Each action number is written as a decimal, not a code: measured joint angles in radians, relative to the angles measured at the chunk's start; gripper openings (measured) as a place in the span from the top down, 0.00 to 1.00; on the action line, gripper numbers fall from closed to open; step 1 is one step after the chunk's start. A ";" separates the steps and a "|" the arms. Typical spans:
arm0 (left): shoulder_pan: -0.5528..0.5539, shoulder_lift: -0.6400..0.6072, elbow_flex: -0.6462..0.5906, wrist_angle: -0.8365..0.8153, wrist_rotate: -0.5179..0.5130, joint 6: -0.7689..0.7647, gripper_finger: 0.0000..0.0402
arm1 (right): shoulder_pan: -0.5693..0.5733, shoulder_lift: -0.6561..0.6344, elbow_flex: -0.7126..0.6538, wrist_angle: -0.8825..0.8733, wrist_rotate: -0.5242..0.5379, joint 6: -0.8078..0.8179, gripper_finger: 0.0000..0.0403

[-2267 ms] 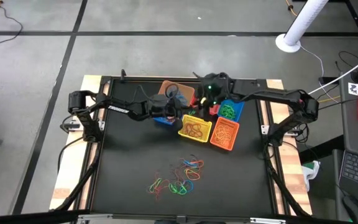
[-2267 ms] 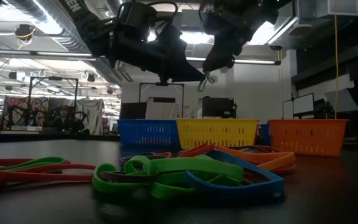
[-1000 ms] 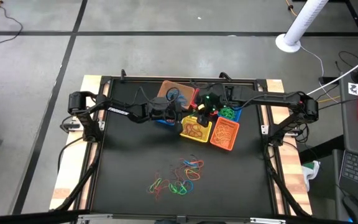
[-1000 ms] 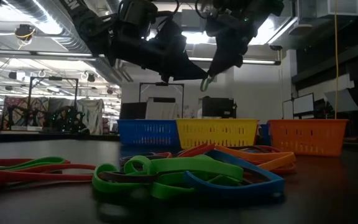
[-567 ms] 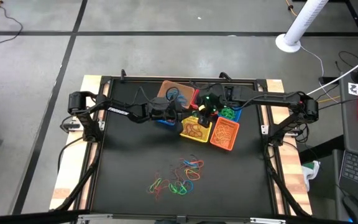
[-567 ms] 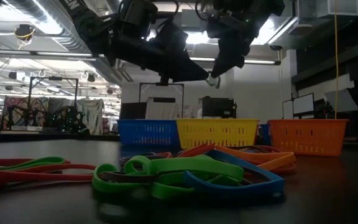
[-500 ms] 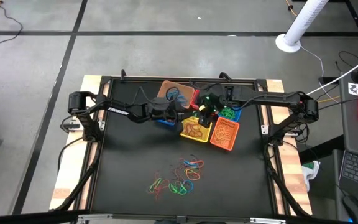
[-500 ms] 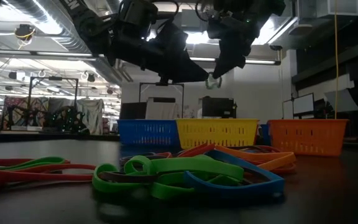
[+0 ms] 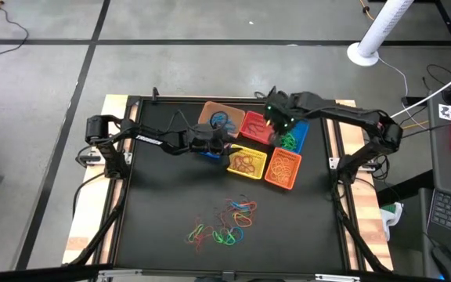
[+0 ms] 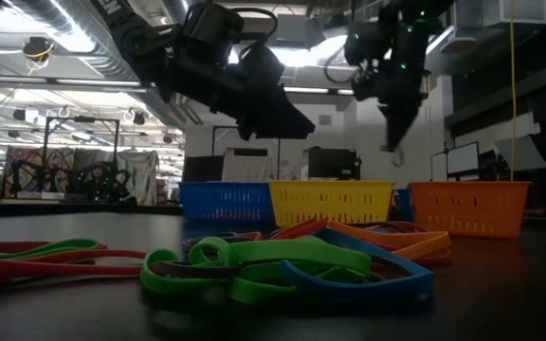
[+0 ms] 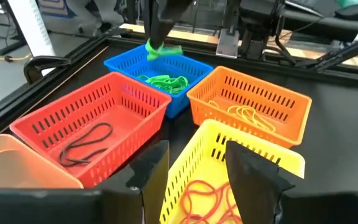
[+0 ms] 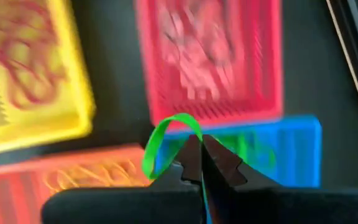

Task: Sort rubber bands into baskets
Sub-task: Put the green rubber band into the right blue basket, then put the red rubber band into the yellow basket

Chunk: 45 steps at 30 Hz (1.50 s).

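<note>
Right gripper (image 12: 201, 152) is pinched shut on a green rubber band (image 12: 166, 140), whose loop stands up from the fingertips. In the high view this gripper (image 9: 279, 125) hangs above the far cluster of baskets, over the edge where the red basket (image 9: 254, 127) meets the blue basket (image 9: 293, 139) that has green bands in it. From the left wrist camera the green band (image 11: 161, 51) shows hanging above that blue basket (image 11: 160, 74).

Left gripper (image 11: 194, 165) has its fingers spread apart and holds nothing; it hovers near the yellow basket (image 11: 216, 174), which has red bands in it. In the high view it (image 9: 219, 145) sits beside a second blue basket (image 9: 208, 153).

An orange basket (image 9: 283, 168) with yellow bands stands just beside the yellow one (image 9: 246, 162). A tan basket (image 9: 219, 117) sits at the far edge, with blue bands in it.

Loose rubber bands (image 9: 225, 221) in red, green, blue and orange lie in a pile on the black table (image 9: 163, 211), well apart from the baskets, on the near side.
</note>
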 joint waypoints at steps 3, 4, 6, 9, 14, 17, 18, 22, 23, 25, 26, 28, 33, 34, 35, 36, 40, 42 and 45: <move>0.000 0.000 0.000 0.001 0.000 -0.017 0.61 | -0.064 0.000 0.000 -0.080 0.000 0.000 0.99; 0.000 0.000 0.000 0.001 0.000 -0.024 0.61 | -0.083 0.000 0.000 -0.100 0.000 0.000 0.99; 0.000 0.000 0.000 0.001 0.000 -0.031 0.61 | -0.116 0.000 0.000 -0.124 -0.001 0.000 0.99; -0.003 0.000 0.000 0.001 0.000 -0.032 0.61 | -0.150 0.000 0.000 -0.120 -0.009 0.000 0.99; -0.027 0.000 0.000 0.001 0.000 -0.031 0.61 | -0.157 0.000 0.000 -0.118 -0.011 -0.010 0.98; -0.049 0.000 0.000 0.002 0.005 -0.030 0.61 | -0.156 0.000 0.000 -0.118 -0.011 -0.026 0.94; -0.057 0.000 0.000 0.002 0.015 -0.029 0.61 | -0.156 0.000 0.000 -0.118 -0.012 -0.026 0.92; -0.088 0.000 0.000 0.001 0.086 -0.025 0.61 | -0.157 0.000 0.000 -0.110 -0.011 -0.026 0.81; -0.097 0.000 0.000 -0.001 0.100 -0.027 0.61 | -0.157 0.000 0.000 -0.110 -0.011 -0.026 0.79; -0.115 0.000 0.000 -0.018 0.119 -0.026 0.61 | -0.157 0.000 0.000 -0.109 -0.011 -0.026 0.74; -0.123 0.000 0.000 -0.034 0.124 -0.023 0.61 | -0.156 0.000 0.000 -0.105 -0.011 -0.025 0.73; -0.142 0.000 0.000 -0.075 0.128 -0.018 0.61 | -0.156 0.000 0.000 -0.086 -0.011 -0.024 0.70; -0.195 0.001 0.000 -0.197 0.129 0.043 0.61 | -0.156 0.000 0.000 -0.034 -0.011 -0.023 0.67; -0.207 0.001 0.000 -0.212 0.129 0.063 0.61 | -0.156 0.000 0.000 -0.027 -0.011 -0.023 0.67; -0.218 0.001 0.000 -0.227 0.130 0.085 0.61 | -0.156 0.000 0.000 -0.019 -0.011 -0.023 0.67; -0.229 0.001 0.000 -0.248 0.130 0.111 0.61 | -0.156 0.000 0.000 -0.010 -0.011 -0.023 0.67; -0.267 0.004 0.000 -0.287 0.130 0.203 0.61 | -0.156 0.000 0.000 0.001 -0.011 -0.023 0.67; -0.280 0.014 0.000 -0.280 0.130 0.230 0.61 | -0.156 0.000 0.000 0.006 -0.011 -0.023 0.67; -0.291 0.046 0.000 -0.256 0.130 0.236 0.61 | -0.156 0.000 0.000 0.013 -0.011 -0.023 0.67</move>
